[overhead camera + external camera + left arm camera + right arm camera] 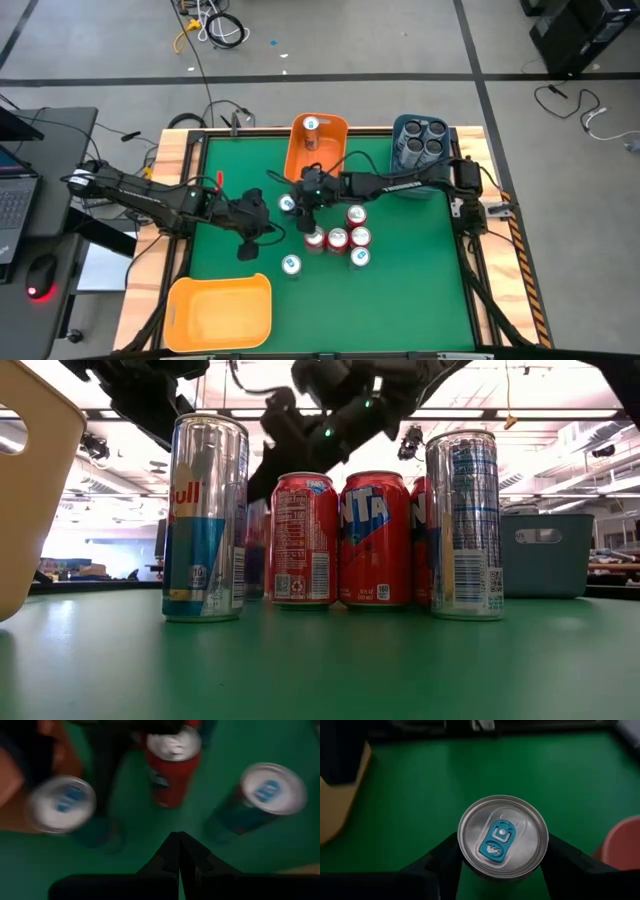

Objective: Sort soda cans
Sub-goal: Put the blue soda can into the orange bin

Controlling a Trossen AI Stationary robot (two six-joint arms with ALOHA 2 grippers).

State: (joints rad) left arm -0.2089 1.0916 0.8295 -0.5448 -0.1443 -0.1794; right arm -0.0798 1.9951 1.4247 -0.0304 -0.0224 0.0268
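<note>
Several red soda cans [337, 239] stand bunched at mid-table, with a silver-and-blue can [291, 264] near them. In the low view a silver-and-blue can [205, 520] stands left of the red cans [375, 540] and another [465, 525] stands right of them. My right gripper [298, 200] reaches in from the right and is shut on a silver-and-blue can [288, 204]. My left gripper [177, 851] is shut and empty; it hovers over the table left of the bunch [258, 235]. One can [311, 125] stands in the orange bin and several dark grey cans [420, 138] in the blue bin. My right gripper [502, 870] pinches the silver-and-blue can's side wall just under the top rim [465, 855], one finger [440, 862] on each side. The fingers come from above, slanting down. The can is upright with its blue tab [498, 838] showing. Whether its base is on the table I cannot tell.
The orange bin [296, 160] sits at the far edge, the blue bin [398, 160] at the far right and the yellow bin [220, 310] at the near left. Bare green mat lies near right and far left. A black rail [180, 200] frames the mat.
</note>
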